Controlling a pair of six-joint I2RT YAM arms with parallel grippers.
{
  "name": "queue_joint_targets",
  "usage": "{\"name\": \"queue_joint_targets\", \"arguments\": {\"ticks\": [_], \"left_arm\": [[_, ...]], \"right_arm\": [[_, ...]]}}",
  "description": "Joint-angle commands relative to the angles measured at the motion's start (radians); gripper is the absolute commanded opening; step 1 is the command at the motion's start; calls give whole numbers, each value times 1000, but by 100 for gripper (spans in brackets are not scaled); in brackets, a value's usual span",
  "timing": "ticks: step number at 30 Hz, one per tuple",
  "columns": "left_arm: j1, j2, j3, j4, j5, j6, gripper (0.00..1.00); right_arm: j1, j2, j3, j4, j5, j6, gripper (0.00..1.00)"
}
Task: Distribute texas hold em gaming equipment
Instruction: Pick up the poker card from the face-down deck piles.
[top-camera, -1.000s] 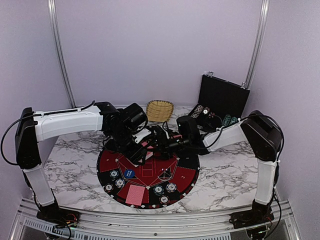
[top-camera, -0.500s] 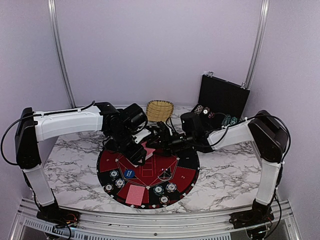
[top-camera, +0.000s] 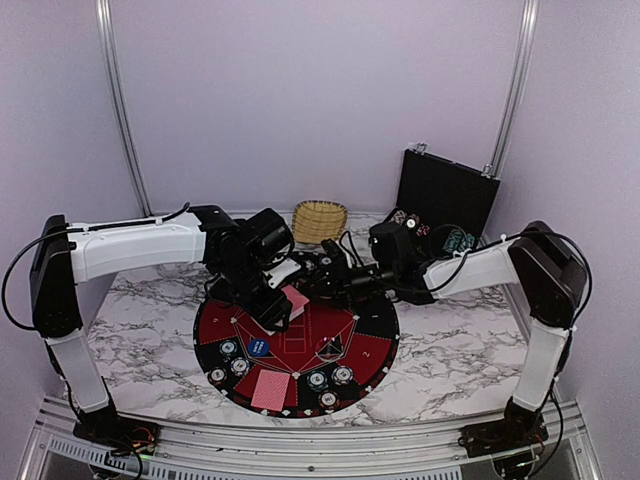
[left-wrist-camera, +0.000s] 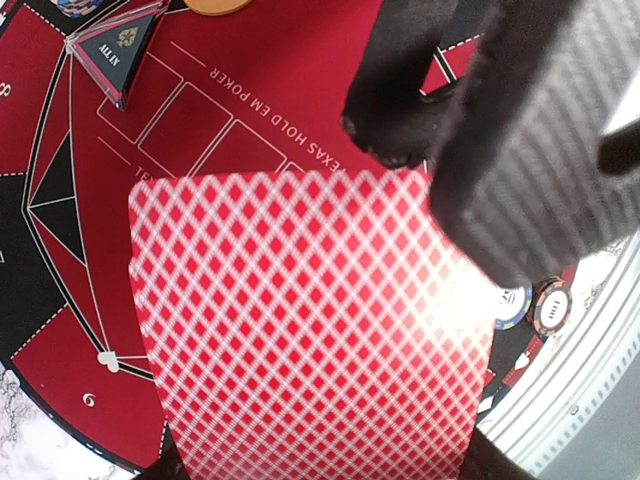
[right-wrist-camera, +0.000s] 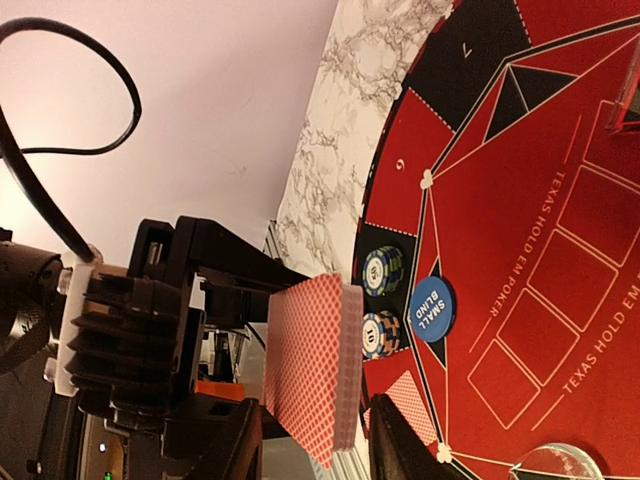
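Above mat (top-camera: 372, 345), left tool (top-camera: 283, 304) grips card deck (left-wrist-camera: 310, 330).

The left arm (top-camera: 130, 245) and the right arm (top-camera: 478, 268) are clad in smooth white shells along the long links, which are joined by rounded black housings (top-camera: 55, 290), and thin black cables (right-wrist-camera: 133, 100) are run outside the joints. The left gripper (top-camera: 283, 306) and the right gripper (top-camera: 312, 274) are finished mostly in black. On the left one a finned block (right-wrist-camera: 130, 330), a white side plate (right-wrist-camera: 65, 335) and a small orange part (right-wrist-camera: 215, 388) are seen, while a finely ribbed, grey-black face is shown on one finger (left-wrist-camera: 540, 150) of the right one.
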Motion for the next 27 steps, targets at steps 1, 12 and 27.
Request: {"name": "queue_joint_targets", "arguments": {"ticks": [1, 12, 27], "left_arm": [[3, -23, 3, -8, -3, 0, 56], [7, -20, 10, -8, -6, -2, 56], [8, -20, 10, -7, -4, 0, 56]], "right_arm": [[1, -40, -1, 3, 5, -4, 34], [23, -12, -2, 2, 1, -3, 31], [29, 8, 14, -17, 2, -9, 13]]}}
